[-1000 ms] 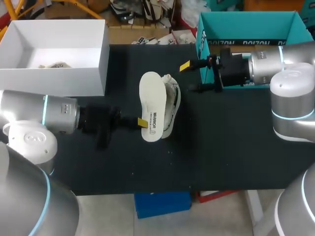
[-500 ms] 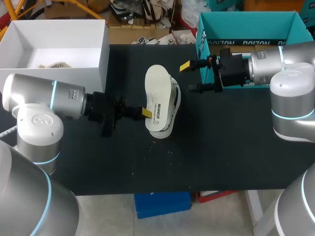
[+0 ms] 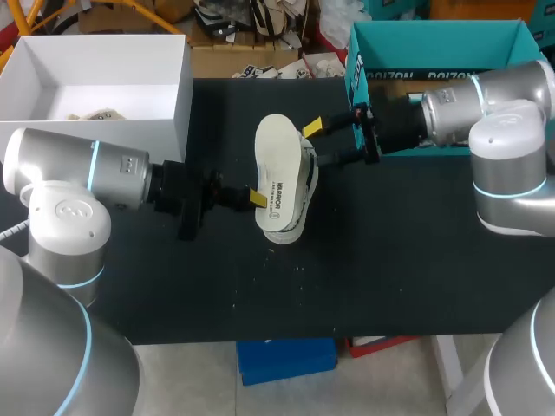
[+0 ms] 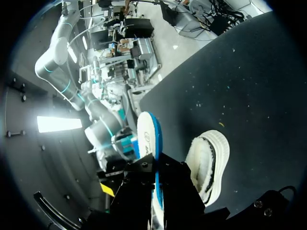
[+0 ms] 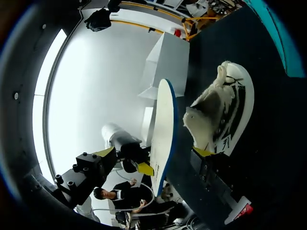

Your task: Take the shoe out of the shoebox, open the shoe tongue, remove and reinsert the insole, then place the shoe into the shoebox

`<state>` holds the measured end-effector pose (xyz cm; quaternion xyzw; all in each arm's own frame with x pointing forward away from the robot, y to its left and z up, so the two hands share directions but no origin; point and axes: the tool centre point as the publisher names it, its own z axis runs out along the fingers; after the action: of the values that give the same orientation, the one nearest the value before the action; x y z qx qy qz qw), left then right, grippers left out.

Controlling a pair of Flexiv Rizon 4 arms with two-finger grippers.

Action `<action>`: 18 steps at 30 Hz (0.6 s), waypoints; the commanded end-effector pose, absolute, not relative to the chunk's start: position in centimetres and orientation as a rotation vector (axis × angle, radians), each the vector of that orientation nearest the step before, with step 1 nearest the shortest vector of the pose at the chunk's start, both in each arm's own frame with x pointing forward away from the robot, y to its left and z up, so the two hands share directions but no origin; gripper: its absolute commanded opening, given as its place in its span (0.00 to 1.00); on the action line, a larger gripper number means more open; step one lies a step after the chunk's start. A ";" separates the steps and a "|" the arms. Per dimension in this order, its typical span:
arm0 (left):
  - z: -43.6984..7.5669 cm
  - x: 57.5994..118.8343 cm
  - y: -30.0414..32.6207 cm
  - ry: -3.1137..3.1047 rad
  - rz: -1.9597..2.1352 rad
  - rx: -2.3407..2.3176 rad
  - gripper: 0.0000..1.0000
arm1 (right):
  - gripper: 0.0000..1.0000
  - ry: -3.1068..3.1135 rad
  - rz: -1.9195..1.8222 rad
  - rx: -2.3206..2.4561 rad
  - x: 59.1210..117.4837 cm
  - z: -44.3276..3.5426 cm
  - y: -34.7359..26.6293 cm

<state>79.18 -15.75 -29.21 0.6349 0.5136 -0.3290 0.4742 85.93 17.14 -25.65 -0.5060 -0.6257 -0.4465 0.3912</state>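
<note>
Matt cloth, dull foam and glossy shells

We see a black table top (image 3: 416,260) with a matt, faintly speckled, cloth-like face. The white foam insole with a blue underside (image 3: 276,173) looks smooth and dull. The white low shoe (image 3: 305,180) shows a rough, fleecy lining inside a smooth, rubbery sole rim. The white cardboard shoebox (image 3: 165,113) and the teal cardboard box (image 3: 434,39) have flat, matt paper walls. The silver-grey shells of our left arm (image 3: 78,173) and right arm (image 3: 512,147) are smooth and glossy; we cannot tell whether they are painted metal or plastic.
</note>
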 end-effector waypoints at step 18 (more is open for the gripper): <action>-29.3 79.2 -15.8 1.257 -0.801 1.553 0.00 | 0.87 -1.504 -1.193 -1.299 85.5 -29.0 20.8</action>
<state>79.22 -15.77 -29.21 0.6350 0.5135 -0.3292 0.4740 85.47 20.36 -28.78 -0.5122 -0.5972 -0.4676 0.4030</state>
